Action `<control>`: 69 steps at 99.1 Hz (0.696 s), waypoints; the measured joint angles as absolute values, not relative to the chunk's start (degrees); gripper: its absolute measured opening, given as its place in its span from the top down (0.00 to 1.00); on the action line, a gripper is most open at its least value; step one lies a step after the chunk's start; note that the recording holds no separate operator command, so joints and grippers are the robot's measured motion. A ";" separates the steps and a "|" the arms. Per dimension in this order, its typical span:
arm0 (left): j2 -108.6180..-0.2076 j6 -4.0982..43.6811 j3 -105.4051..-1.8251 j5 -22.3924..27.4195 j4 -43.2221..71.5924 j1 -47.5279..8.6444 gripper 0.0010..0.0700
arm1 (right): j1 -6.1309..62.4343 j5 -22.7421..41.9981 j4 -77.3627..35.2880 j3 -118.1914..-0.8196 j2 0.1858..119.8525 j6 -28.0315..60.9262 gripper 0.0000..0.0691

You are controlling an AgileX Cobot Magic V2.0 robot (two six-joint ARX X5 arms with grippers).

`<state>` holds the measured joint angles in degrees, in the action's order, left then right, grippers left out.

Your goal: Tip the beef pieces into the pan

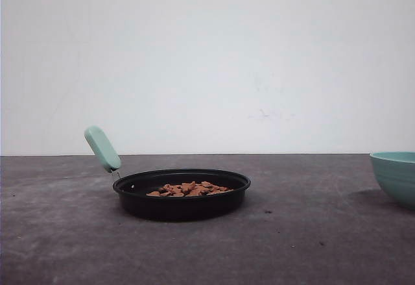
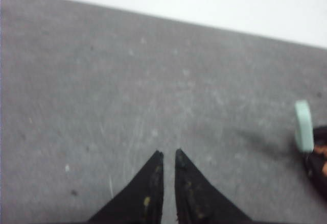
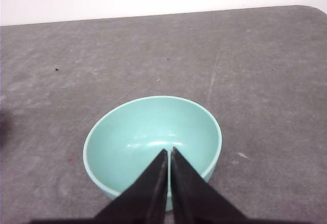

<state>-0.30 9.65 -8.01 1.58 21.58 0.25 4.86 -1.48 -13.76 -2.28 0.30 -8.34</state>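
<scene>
The black pan (image 1: 181,202) rests on the grey table, its mint-green handle (image 1: 102,148) angled up to the left. A low heap of reddish-brown beef pieces (image 1: 189,189) lies inside it. In the left wrist view the handle (image 2: 304,127) and a sliver of the pan's rim (image 2: 318,169) show at the edge. My left gripper (image 2: 168,155) hovers over bare table away from the handle, fingers nearly together with nothing between them. Shut and empty, my right gripper (image 3: 169,151) hangs above the teal bowl (image 3: 127,137), which holds nothing.
The teal bowl (image 1: 395,176) stands at the table's right edge, well apart from the pan. A white wall (image 1: 207,58) backs the grey table (image 1: 292,246). Open tabletop lies in front of the pan and to its left.
</scene>
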 joint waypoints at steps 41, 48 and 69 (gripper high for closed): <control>-0.21 7.88 -5.06 4.25 20.18 0.08 0.99 | 4.89 -1.50 -13.76 -2.28 0.30 -8.32 0.99; -0.21 7.09 -5.06 4.25 20.16 0.08 0.99 | 4.89 -1.48 -13.76 -2.28 0.30 -8.32 0.99; -0.21 6.83 -5.06 4.25 20.16 0.08 0.99 | 4.89 -1.48 -13.76 -2.28 0.30 -8.32 0.99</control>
